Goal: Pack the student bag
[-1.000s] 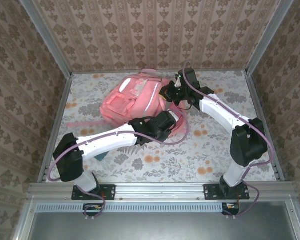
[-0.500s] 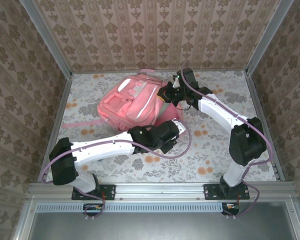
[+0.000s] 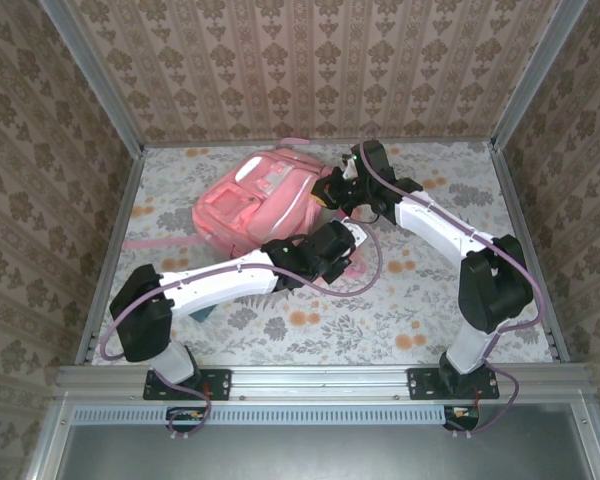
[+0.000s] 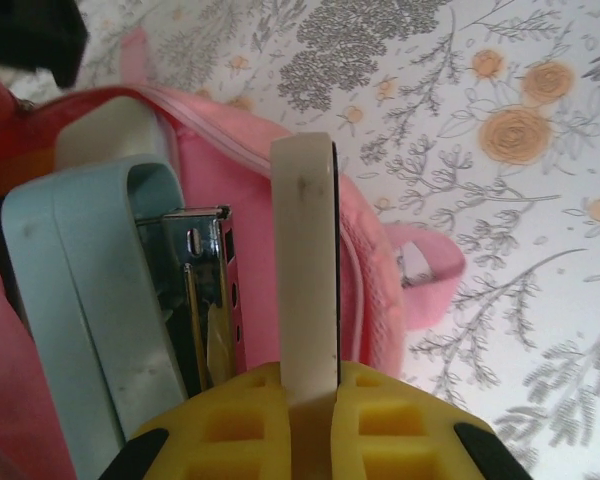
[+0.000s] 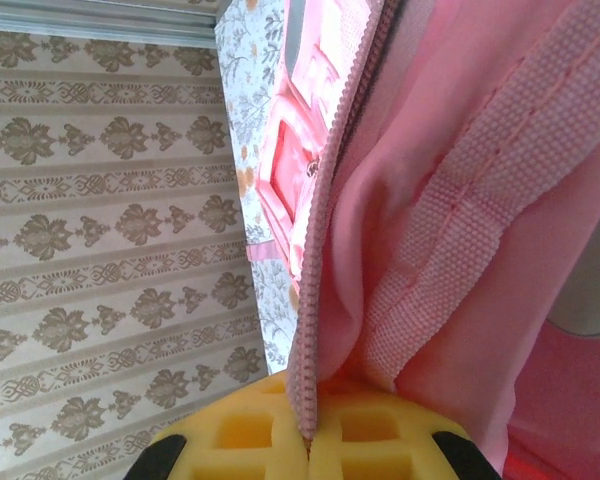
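The student bag point(image 3: 260, 200) is a large pink backpack lying at the back middle of the table, its mouth facing right. My right gripper point(image 3: 332, 190) is shut on the bag's zip edge point(image 5: 325, 250) and holds the opening up. My left gripper point(image 3: 345, 243) sits at the mouth, shut on a thin white slab with a black edge point(image 4: 308, 260). The slab points into the bag's opening point(image 4: 230, 130). Inside lies a light blue stapler point(image 4: 110, 290) with its metal part showing.
A floral cloth point(image 3: 380, 300) covers the table, with open room at the front right. Patterned walls and metal posts close off the back and both sides. A pink strap point(image 3: 150, 243) trails left of the bag. A small teal thing point(image 3: 206, 313) lies under my left arm.
My left gripper drew back toward the near edge, then returned to the bag's mouth with the slab. The bag and my right gripper shifted slightly left.
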Robot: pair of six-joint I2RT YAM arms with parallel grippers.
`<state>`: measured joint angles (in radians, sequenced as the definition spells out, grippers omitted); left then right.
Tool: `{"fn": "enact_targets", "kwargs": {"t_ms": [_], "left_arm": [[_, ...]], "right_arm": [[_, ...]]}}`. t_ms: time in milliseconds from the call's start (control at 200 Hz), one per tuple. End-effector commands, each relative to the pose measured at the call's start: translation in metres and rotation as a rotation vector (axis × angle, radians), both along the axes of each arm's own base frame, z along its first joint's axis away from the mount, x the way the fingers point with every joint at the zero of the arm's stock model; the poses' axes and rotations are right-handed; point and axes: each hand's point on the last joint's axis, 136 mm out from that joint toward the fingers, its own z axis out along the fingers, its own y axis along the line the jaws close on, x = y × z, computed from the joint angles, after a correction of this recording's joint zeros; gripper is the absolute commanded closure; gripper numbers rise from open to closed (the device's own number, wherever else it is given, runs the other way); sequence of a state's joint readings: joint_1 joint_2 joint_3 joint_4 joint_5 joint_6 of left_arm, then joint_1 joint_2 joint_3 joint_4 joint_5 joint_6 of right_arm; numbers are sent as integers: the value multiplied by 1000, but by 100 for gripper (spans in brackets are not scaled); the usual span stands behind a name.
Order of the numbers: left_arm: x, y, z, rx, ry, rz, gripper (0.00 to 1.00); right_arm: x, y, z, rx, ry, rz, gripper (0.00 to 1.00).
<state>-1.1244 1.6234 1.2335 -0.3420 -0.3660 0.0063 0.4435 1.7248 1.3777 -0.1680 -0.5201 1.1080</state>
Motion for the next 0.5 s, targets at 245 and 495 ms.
{"fn": "enact_targets", "kwargs": {"t_ms": [245,495], "left_arm": [[35,6,-23,119,-181,-23,96],[40,19,-48,133,-91,30,92]], "right_arm": [[-21,20,29,98,-30,89,100],[-20,19,27,92,-25,82,100]]}}
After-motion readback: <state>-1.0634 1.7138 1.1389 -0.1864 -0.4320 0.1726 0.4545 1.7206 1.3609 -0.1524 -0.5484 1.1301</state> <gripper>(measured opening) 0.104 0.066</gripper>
